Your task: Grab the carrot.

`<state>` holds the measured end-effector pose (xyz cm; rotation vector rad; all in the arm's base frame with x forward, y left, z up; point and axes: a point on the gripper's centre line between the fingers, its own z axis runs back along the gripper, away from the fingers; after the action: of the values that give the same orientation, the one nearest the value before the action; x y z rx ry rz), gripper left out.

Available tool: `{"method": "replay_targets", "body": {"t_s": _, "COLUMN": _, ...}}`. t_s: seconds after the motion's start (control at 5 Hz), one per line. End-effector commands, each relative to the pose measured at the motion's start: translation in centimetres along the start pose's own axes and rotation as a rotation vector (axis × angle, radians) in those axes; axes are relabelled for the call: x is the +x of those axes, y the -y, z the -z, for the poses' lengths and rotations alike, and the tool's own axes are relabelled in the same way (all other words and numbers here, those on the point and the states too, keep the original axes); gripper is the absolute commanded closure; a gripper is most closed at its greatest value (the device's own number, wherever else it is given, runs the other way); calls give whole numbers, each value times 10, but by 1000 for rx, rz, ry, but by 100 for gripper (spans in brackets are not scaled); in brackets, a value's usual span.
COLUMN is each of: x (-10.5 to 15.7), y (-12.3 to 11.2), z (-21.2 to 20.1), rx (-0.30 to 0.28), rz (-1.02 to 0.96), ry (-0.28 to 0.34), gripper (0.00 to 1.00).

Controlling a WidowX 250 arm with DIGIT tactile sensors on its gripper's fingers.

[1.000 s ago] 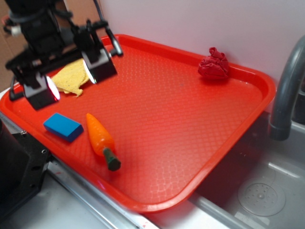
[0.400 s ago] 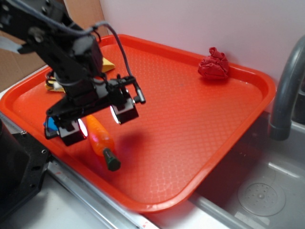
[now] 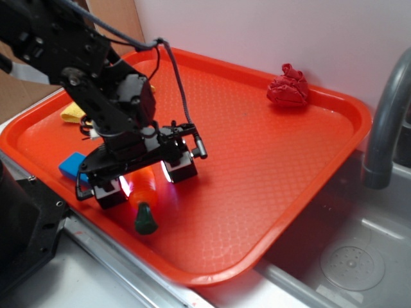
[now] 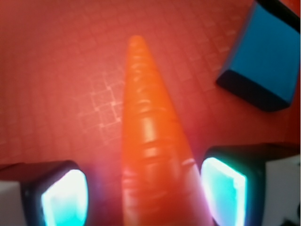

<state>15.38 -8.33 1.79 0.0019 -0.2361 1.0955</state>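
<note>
The carrot [image 3: 144,187] lies on the red tray [image 3: 257,160] near its front left edge, orange with its dark green stub [image 3: 145,220] pointing toward the tray's front rim. My gripper [image 3: 146,181] is low over it and open, one finger on each side of the carrot's thick half. In the wrist view the carrot [image 4: 150,141] runs up the middle between the two glowing pads [image 4: 63,197], with a gap on the left and the right pad [image 4: 223,190] close to its side.
A blue block [image 3: 72,165] sits just left of the gripper, and shows at top right in the wrist view [image 4: 265,61]. A yellow cloth [image 3: 72,113] lies behind the arm. A crumpled red rag [image 3: 289,86] is at the tray's far edge. A grey faucet [image 3: 385,122] and sink are on the right.
The arm has come almost straight down. The open gripper now straddles the carrot, lower than 0.4 s ago. The carrot has turned slightly, its stub now pointing more forward.
</note>
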Motion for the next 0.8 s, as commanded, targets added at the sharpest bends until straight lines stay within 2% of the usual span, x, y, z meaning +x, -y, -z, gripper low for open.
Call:
{"method": "replay_targets", "body": {"t_s": 0.0, "x": 5, "y": 8, "z": 2, "rx": -11, "rz": -29, "ry": -20, "gripper": 100}}
{"method": "replay_targets", "body": {"t_s": 0.2, "x": 13, "y": 10, "z": -16, "rx": -40, "rz": 8, "ry": -32, "gripper": 100}}
{"method": "replay_targets", "body": {"t_s": 0.4, "x": 36, "y": 16, "z": -63, "rx": -133, "rz": 104, "ry": -53, "gripper": 100}}
{"method": "replay_targets", "body": {"t_s": 0.6, "x": 68, "y": 19, "z": -107, "rx": -194, "rz": 244, "ry": -111, "gripper": 100}}
